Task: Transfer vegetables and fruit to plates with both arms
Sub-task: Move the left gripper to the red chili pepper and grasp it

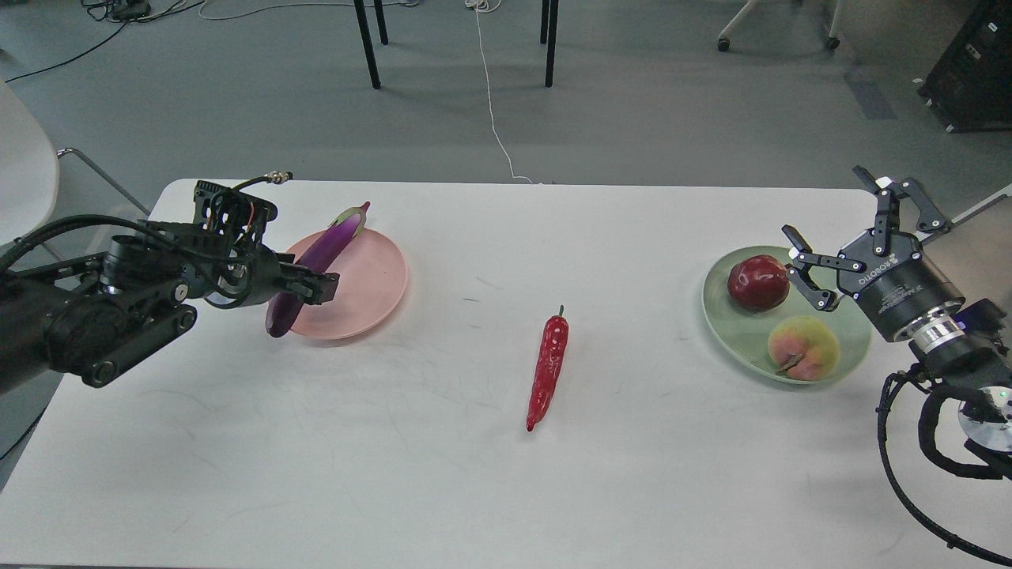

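My left gripper [312,283] is shut on the lower part of the purple eggplant [328,241]. The eggplant is tilted, with its cap up and to the right, over the left rim of the pale pink plate [371,276]. Its lower end hangs past the plate's left edge. The red chili pepper [548,367] lies on the table in the middle. The pomegranate [757,282] and the peach [802,348] sit in the pale green plate [739,332] at the right. My right gripper [826,207] is open and empty, just right of the pomegranate.
The white table [474,490] has its far edge close behind both plates. Black chair legs [368,47] and a white cable [492,103] are on the floor beyond it. A white chair [24,174] stands at the far left.
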Motion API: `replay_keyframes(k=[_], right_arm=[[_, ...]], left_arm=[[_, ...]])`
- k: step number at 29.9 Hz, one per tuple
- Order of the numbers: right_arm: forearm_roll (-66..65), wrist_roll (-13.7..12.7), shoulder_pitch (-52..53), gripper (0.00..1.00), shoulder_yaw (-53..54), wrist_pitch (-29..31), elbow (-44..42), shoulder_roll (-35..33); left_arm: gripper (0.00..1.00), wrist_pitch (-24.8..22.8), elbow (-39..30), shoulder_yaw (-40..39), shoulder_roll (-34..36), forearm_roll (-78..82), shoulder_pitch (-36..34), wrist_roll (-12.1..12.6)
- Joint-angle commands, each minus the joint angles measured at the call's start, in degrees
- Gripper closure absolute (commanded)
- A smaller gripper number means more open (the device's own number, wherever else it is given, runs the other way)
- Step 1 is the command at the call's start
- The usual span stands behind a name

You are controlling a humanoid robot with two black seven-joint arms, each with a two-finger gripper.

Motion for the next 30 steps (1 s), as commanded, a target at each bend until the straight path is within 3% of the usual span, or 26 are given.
replay_keyframes(k=[1,8,12,18,21,26,30], right_arm=[[0.00,0.02,0.00,0.03,-0.01,0.00,-0.04,0.08],[-0.09,0.02,0.00,0.03,-0.01,0.00,-0.04,0.34],[-0.09,0.02,0.00,0.03,-0.01,0.00,0.05,0.34],[-0.09,0.02,-0.09,0.03,-0.01,0.00,0.05,0.34],[-0.17,0.02,-0.09,0.03,-0.01,0.09,0.05,0.16],[-0.09,0.02,-0.61,0.03,0.08,0.26,-0.04,-0.27],[-0.17,0.02,-1.23,0.03,0.25,0.26,-0.12,-0.28]], left_arm=[[0.01,0.15,-0.01,-0.09,-0.08,0.06,-0.77,-0.02],[0.01,1.65,-0.09,-0.17,-0.52,0.32,-5.33,-0.28],[0.01,1.74,-1.67,-0.26,-1.83,1.20,-8.32,-1.86],[0.01,1.91,-9.75,-0.26,-9.74,1.20,-8.51,-2.48],[0.01,1.91,-14.23,0.26,-12.55,1.20,-7.37,-1.86],[0.01,2.17,-14.86,0.70,-17.91,1.38,-4.38,-1.08],[0.01,3.75,-14.25,0.88,-21.26,1.55,-0.95,2.61]])
